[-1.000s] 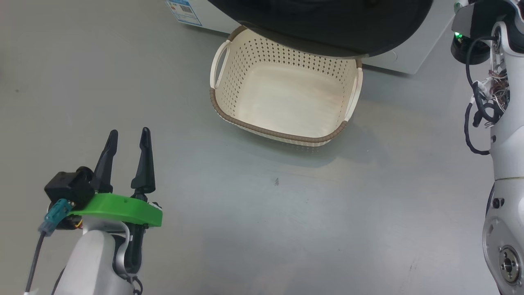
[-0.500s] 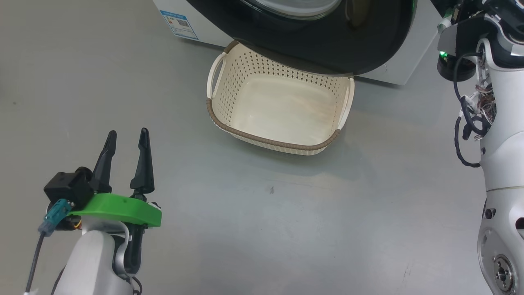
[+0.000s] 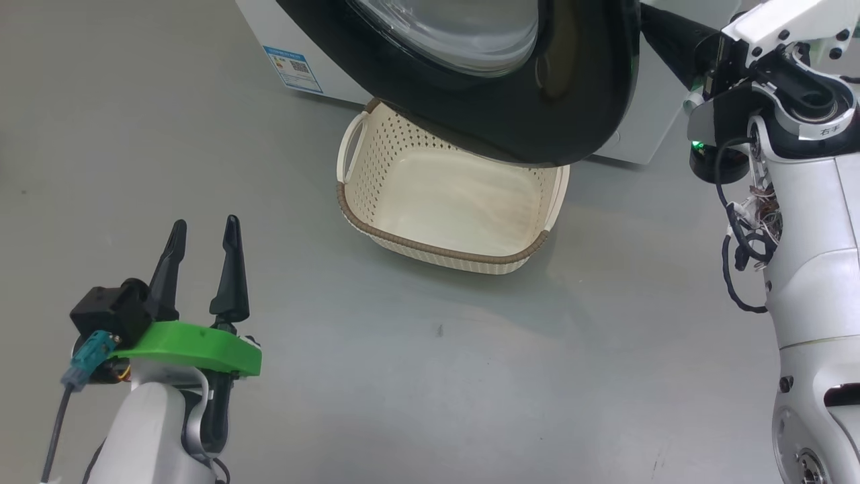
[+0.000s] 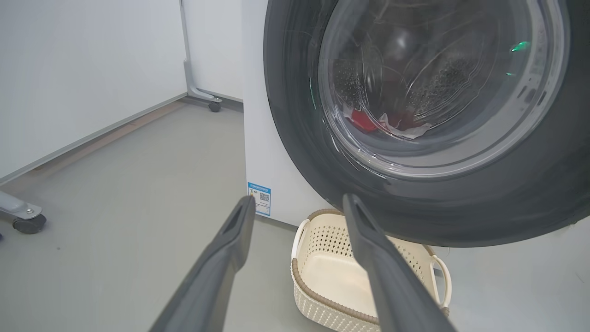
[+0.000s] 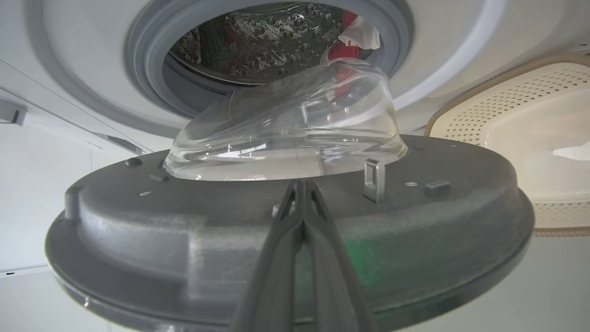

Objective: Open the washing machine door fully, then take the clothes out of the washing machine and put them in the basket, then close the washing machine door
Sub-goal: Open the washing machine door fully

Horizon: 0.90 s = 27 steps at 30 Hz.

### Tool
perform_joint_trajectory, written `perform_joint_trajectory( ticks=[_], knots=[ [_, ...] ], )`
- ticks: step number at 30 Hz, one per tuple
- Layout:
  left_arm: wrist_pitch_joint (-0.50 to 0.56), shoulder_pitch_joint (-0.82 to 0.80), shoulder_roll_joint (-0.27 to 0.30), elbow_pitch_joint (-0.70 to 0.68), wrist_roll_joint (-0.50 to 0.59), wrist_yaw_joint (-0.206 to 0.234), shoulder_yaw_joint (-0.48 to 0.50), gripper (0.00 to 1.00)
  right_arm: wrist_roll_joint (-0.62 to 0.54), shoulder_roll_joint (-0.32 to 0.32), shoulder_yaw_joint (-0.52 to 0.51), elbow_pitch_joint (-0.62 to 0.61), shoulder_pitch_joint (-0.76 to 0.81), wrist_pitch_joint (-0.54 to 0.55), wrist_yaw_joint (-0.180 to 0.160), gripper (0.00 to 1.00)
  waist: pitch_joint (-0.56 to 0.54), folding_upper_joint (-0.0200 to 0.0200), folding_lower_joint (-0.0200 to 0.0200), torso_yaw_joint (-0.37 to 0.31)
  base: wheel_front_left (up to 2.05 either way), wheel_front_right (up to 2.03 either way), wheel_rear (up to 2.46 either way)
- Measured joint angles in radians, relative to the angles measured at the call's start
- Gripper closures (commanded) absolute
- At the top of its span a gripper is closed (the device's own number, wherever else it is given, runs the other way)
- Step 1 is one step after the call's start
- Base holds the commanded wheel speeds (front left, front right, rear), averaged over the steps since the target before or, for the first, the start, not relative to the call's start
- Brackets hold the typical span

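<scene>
The washing machine door [image 3: 537, 101] stands part open, its black rim over the back of the cream basket [image 3: 430, 247]. The basket holds nothing. My right gripper [image 5: 302, 184] is shut, with its tips against the door's grey inner face [image 5: 138, 230], just below the glass bowl [image 5: 295, 129]. Above the bowl, red and white clothes [image 5: 345, 46] lie in the steel drum [image 5: 258, 41]. They also show through the glass as clothes [image 4: 364, 121]. My left gripper [image 3: 205, 223] hovers open and holds nothing, over the floor left of the basket.
The white washing machine [image 3: 259, 27] with its blue sticker [image 3: 292, 67] stands at the top. In the left wrist view, a caster [image 4: 27, 223] and a stand leg [image 4: 212, 106] are at the left by a white wall. The right arm's white body [image 3: 806, 269] fills the right side.
The head camera has tilted up, showing more of the door and the right arm. The door's right edge has swung left relative to the basket. The left gripper has stayed put.
</scene>
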Motion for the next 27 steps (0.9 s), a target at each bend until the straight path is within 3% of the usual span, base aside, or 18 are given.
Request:
perform_joint_trajectory(
  ticks=[27],
  knots=[
    [0.000, 0.035, 0.000, 0.014, 0.036, 0.000, -0.002, 0.00, 0.079, 0.012, 0.093, -0.046, 0.159, 0.069, 0.001, 1.00, -0.075, 0.0000, 0.0000, 0.009, 0.00, 0.00, 0.00]
  ],
)
